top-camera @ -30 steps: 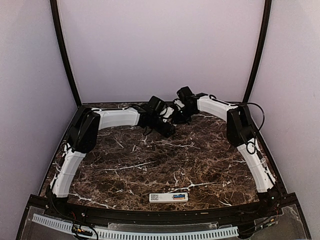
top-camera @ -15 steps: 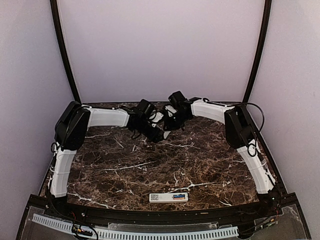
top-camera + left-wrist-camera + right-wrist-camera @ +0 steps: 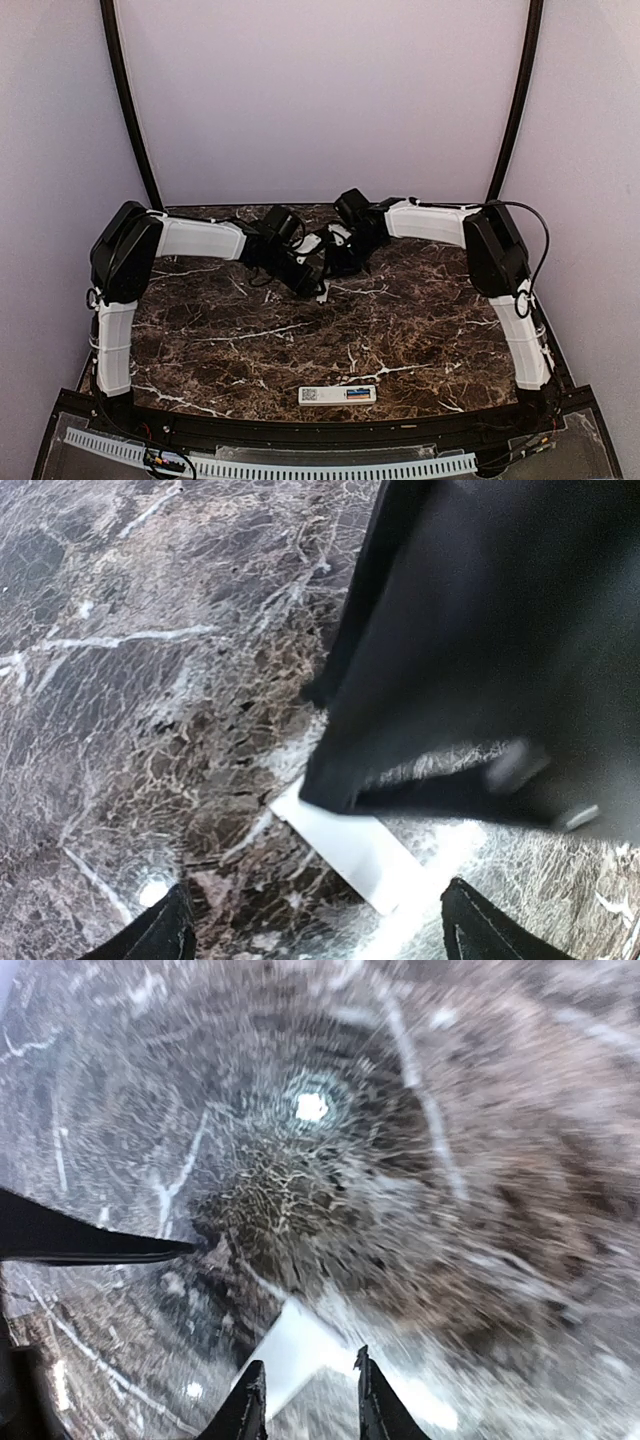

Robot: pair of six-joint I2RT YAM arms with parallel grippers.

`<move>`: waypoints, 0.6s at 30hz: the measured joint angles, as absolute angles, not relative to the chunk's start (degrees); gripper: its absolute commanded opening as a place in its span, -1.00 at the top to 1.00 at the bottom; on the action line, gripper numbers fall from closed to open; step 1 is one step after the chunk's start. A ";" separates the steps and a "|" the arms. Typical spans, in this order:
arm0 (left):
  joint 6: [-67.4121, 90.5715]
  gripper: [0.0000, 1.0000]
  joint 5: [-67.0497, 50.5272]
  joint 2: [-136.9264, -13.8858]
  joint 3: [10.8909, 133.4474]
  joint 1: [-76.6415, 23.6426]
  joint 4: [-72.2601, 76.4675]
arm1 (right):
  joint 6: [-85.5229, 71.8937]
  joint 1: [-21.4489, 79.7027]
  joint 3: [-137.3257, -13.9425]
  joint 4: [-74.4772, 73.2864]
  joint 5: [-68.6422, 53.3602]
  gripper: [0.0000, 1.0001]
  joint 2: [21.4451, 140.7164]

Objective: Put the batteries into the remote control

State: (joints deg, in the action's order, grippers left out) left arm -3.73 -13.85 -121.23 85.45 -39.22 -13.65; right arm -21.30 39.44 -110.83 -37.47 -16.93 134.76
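The remote control (image 3: 337, 394) lies flat near the table's front edge, back side up, with a dark sticker on its left part. A small blue and orange-red patch (image 3: 357, 393), where the batteries sit, shows on its right part; it is too small to tell more. My right gripper (image 3: 328, 278) (image 3: 310, 1405) is shut on a thin flat white plate (image 3: 292, 1352) at the back centre of the table. The plate also shows in the left wrist view (image 3: 350, 848) and the top view (image 3: 322, 291). My left gripper (image 3: 306, 282) (image 3: 327, 940) is open wide and empty, facing the plate.
The marble table (image 3: 400, 330) is enclosed by pale walls with dark corner posts (image 3: 128, 110). The right gripper's black body (image 3: 480, 650) fills the upper right of the left wrist view. Both arms meet at the back centre, far from the remote.
Both grippers have moved left and forward. The left arm's elbow has swung out to the left. The white plate now shows below the grippers.
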 measured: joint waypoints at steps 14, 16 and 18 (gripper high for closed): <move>3.09 -0.60 0.14 -127.57 94.54 -44.36 -19.20 | -22.46 35.42 -98.15 -33.82 -2.79 0.32 113.67; 3.07 -0.48 1.56 -128.49 95.24 -44.93 -19.97 | -22.17 35.44 -96.62 -33.98 -2.07 0.32 113.69; 3.16 -0.28 2.39 -128.64 95.61 -45.30 -20.91 | -21.96 35.46 -95.39 -34.30 -1.23 0.32 113.69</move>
State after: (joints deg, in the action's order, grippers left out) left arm 3.16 2.39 -128.64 95.61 -45.30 -20.91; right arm -21.96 35.46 -95.39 -34.30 -1.23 113.69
